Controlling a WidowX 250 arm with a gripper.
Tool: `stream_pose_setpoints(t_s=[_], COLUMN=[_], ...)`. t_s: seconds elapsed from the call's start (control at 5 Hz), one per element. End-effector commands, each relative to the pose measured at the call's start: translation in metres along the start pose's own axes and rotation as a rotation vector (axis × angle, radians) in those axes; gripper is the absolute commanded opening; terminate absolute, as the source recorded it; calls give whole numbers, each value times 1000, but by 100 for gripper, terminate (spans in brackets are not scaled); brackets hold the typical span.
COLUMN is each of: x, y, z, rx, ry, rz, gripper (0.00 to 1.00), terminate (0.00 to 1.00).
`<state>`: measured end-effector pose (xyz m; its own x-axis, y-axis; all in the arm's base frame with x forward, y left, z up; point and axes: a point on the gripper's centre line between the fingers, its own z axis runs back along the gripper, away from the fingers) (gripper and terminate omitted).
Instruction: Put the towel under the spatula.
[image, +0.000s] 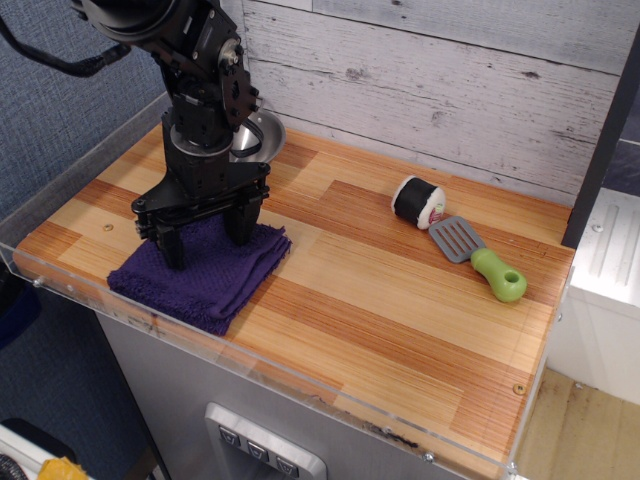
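Observation:
The dark purple folded towel lies at the front left of the wooden table. My black gripper stands upright over it, jaws spread wide, both fingertips pressed down onto the cloth. One fingertip is on the left part, the other near the towel's back right. Nothing is clamped between the fingers. The spatula, with a grey slotted blade and lime-green handle, lies far to the right, well apart from the towel.
A black-and-white sushi-roll cylinder sits just behind the spatula blade. A steel bowl stands at the back left behind my arm. A clear acrylic rim runs along the front edge. A white wall is behind.

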<state>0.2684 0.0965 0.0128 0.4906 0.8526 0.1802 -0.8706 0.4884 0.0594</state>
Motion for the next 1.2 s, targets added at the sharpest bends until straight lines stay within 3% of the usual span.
stream_pose_setpoints(t_s=[0.0,0.6,1.0], x=[-27,-88,-126], y=[-20,-61,-61], z=[0,14,15], rx=[-39,-139,-150], ry=[12,22,53], rz=[-101,-329,-490], gripper=[100,100,100], terminate=[0,0,0])
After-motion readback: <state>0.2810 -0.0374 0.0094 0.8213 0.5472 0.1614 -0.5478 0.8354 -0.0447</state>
